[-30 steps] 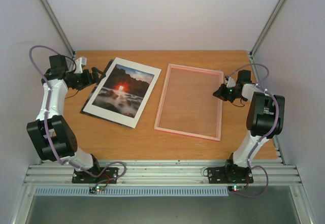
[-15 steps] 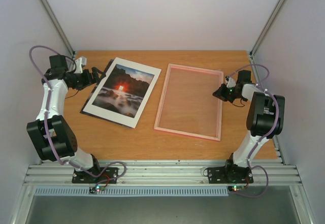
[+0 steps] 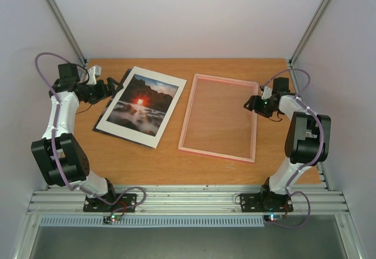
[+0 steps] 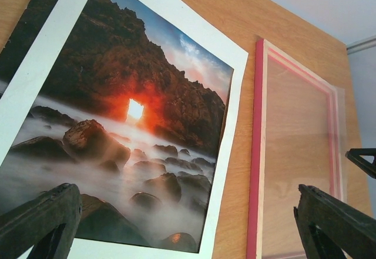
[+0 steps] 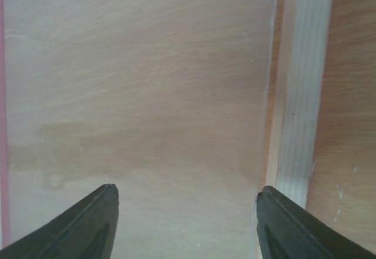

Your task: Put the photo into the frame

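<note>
1. The photo (image 3: 141,106) is laid face up and askew on the left half of the table (image 3: 153,168). The frame (image 3: 187,112) is laid flat to its right, apart from it.
2. A bare strip of wood is left between them, narrow at the far end and wider toward the near edge. A broad band of bare table is seen in front of both, while their far corners are set near the table's far edge.
3. The left gripper (image 3: 111,87) is held just beside the photo's far left edge, its jaws spread wide with nothing between them.
4. The right gripper (image 3: 251,104) is held over the frame's right rail, its jaws parted and empty. Whether the frame is touched cannot be told.
5. In the left wrist view, a dark sheet (image 4: 26,24) is shown under the photo's left border; from above only a thin sliver of it is seen. In the right wrist view, only the clear pane, one pale rail, a pink strip of the frame and the wood are shown.
6. One photo, one frame, one dark sheet and two grippers are counted.
</note>
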You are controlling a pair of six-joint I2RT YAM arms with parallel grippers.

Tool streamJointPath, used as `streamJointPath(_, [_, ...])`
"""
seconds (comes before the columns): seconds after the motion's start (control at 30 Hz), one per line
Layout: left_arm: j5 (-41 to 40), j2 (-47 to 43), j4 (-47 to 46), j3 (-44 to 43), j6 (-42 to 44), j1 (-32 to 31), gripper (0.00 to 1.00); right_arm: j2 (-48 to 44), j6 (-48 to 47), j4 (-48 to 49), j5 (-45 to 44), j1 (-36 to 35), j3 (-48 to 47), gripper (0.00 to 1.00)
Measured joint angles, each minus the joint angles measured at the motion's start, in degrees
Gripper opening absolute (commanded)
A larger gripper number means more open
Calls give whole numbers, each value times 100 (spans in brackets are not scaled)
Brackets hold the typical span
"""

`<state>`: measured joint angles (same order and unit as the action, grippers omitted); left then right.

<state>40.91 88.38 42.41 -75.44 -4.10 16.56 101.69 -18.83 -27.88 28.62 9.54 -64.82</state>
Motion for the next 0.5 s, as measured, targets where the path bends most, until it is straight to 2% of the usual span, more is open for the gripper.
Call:
streamJointPath(0.13, [2,17,-20,0,-13,-20,99,-90,-70,-173,-372,-109,-61,76])
streamJointPath(0.27, [0,52,-28,0,-15,-20,99,-166,-142,-378,-826,-155,-87,76])
streamJointPath(0.37, [0,57,-28,0,-15,-20,99,-168,-245,-522,-1047,-162,-170,71])
streamJointPath(0.5, [-4,57,-28,0,-11,-20,99,-168,-459,-726,-1178,-162,-380,54])
